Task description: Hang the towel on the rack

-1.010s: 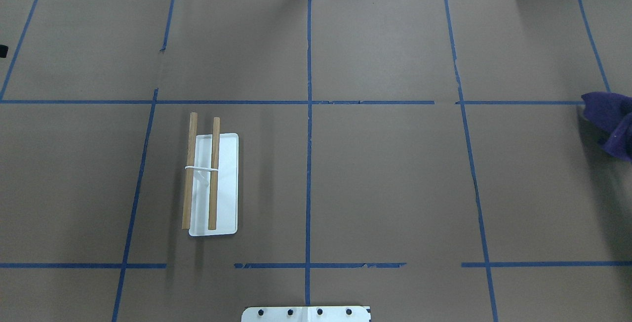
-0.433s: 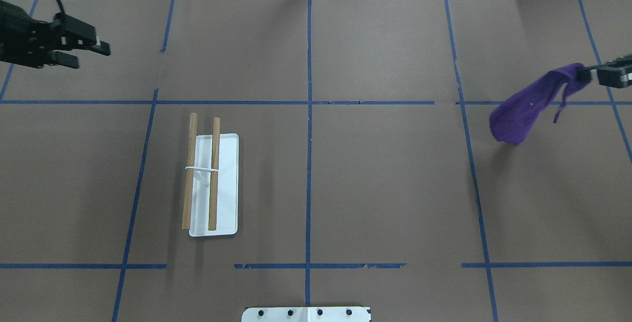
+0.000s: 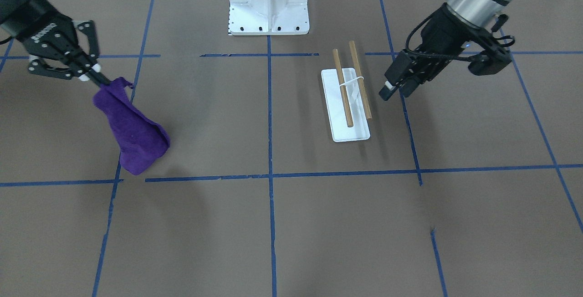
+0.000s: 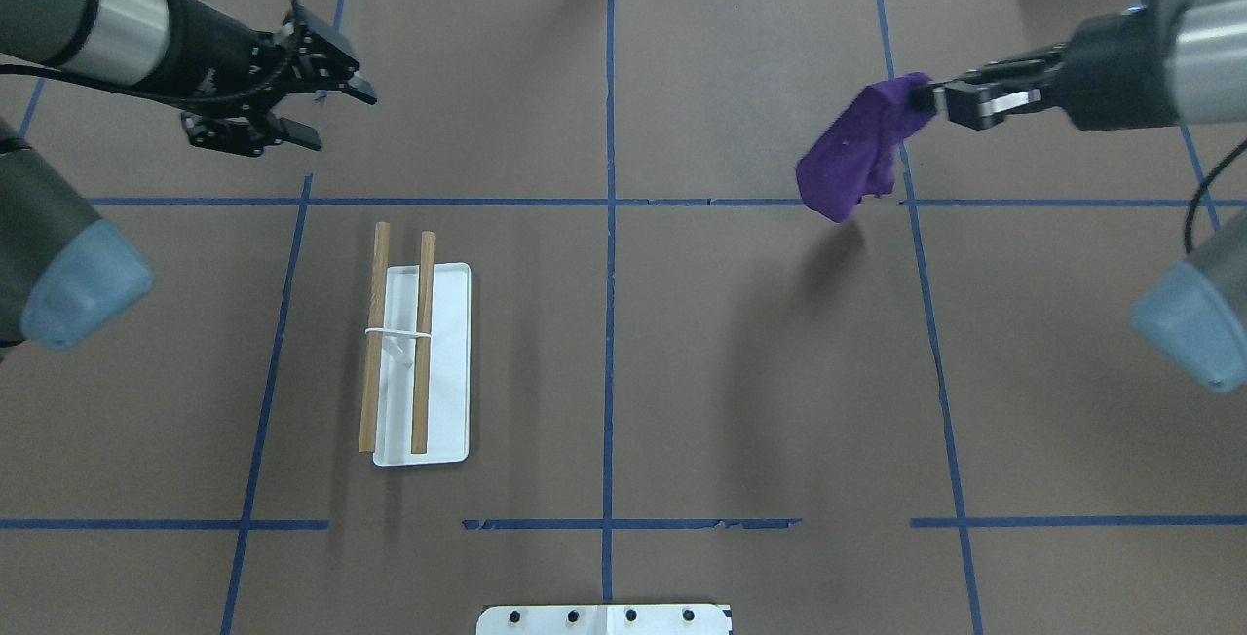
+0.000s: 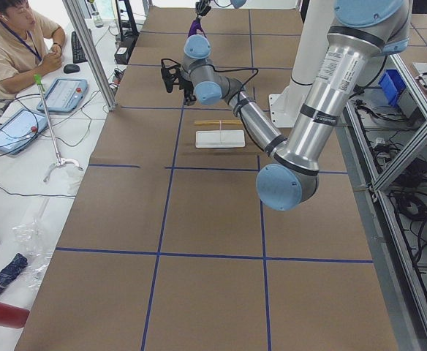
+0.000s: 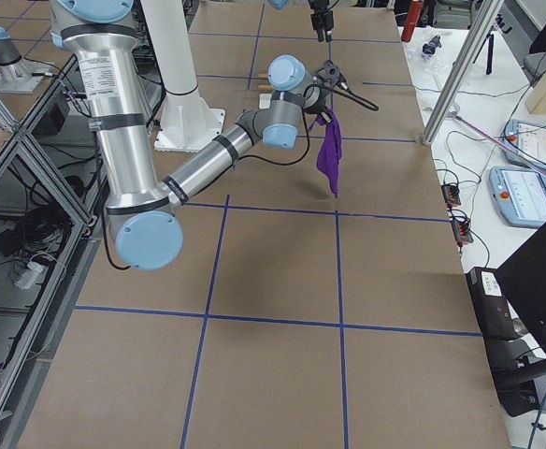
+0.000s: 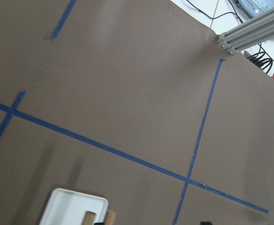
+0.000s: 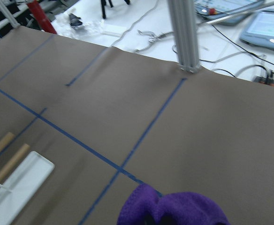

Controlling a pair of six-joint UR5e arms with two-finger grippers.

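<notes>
Both arms are reaching further in than a moment ago. The right claw (image 4: pixel 930 99) is pinching a corner of the towel (image 4: pixel 850 156), dangling it above the desk (image 4: pixel 682 372) at upper right. The left claw (image 4: pixel 339 117) is hanging spread wide, gripping nothing, upper left, well apart from the rack (image 4: pixel 446 372) sitting left of centre.

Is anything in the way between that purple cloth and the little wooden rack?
Nothing visible. The towel hangs from the right gripper, only bare table between it and the rack; the left gripper hovers off that path.
</notes>
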